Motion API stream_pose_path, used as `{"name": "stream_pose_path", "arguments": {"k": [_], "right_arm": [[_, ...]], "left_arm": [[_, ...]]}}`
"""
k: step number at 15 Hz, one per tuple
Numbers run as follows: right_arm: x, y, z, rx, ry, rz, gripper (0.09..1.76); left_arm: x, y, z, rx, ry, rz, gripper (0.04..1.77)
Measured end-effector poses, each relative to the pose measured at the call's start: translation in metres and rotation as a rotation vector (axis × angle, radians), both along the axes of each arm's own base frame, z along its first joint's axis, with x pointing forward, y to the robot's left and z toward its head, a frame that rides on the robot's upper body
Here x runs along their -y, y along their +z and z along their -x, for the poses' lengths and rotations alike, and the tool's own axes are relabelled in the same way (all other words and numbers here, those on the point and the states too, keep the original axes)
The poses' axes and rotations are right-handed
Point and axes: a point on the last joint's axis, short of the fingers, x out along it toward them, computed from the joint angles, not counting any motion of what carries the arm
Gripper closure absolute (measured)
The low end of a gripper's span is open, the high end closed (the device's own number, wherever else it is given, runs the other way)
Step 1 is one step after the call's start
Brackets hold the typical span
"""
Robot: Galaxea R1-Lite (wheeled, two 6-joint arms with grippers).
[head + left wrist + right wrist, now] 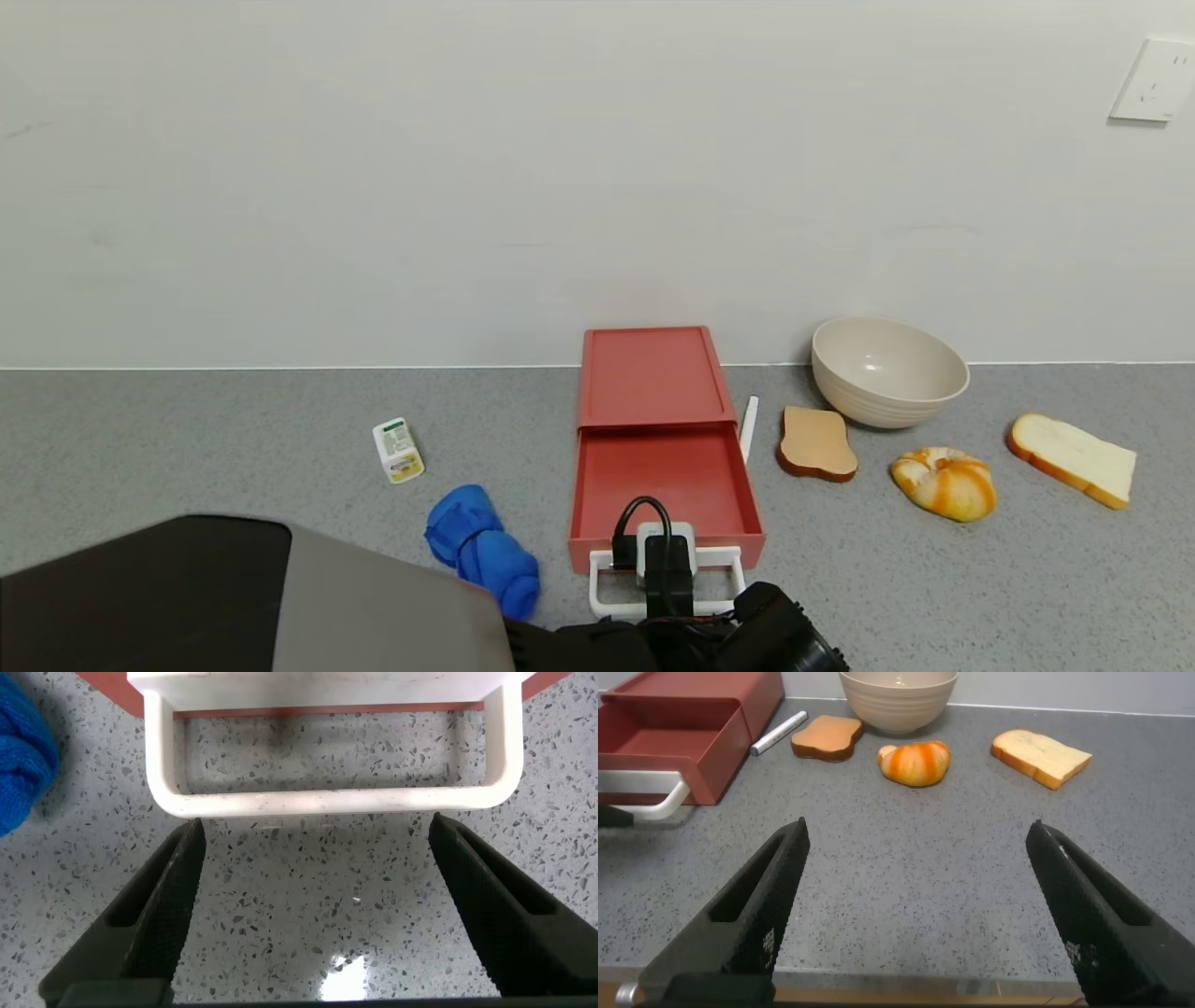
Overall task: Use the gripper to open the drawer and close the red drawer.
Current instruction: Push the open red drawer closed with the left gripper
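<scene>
The salmon-red drawer [653, 378] stands at the middle of the counter against the wall. Its tray [665, 476] is slid out toward me and is empty. The white loop handle [607, 609] sticks out at the front. My left gripper [667, 597] hovers over the handle. In the left wrist view it [318, 826] is open, its fingertips just short of the handle's front bar [327, 803] and not touching it. My right gripper [920, 826] is open and empty over bare counter, to the right of the drawer [691, 737].
A beige bowl [889, 369], a brown toast slice [817, 443], a bun [943, 481] and a white bread slice [1074, 459] lie right of the drawer. A white marker [749, 427] lies beside it. A small bottle [398, 451] and a blue cloth [481, 546] lie to its left.
</scene>
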Motion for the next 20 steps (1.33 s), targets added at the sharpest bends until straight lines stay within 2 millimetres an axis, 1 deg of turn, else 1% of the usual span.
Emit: {"name": "stream_pose_path", "arguments": {"k": [10, 20], "right_arm": [[0.0, 0.0, 0.0, 0.0, 0.0, 0.0, 0.14], [0.0, 0.0, 0.0, 0.0, 0.0, 0.0, 0.14]], "left_arm": [[0.001, -0.002, -0.007, 0.008, -0.011, -0.01, 0.09], [-0.002, 0.002, -0.022, 0.029, -0.015, -0.023, 0.09]]}}
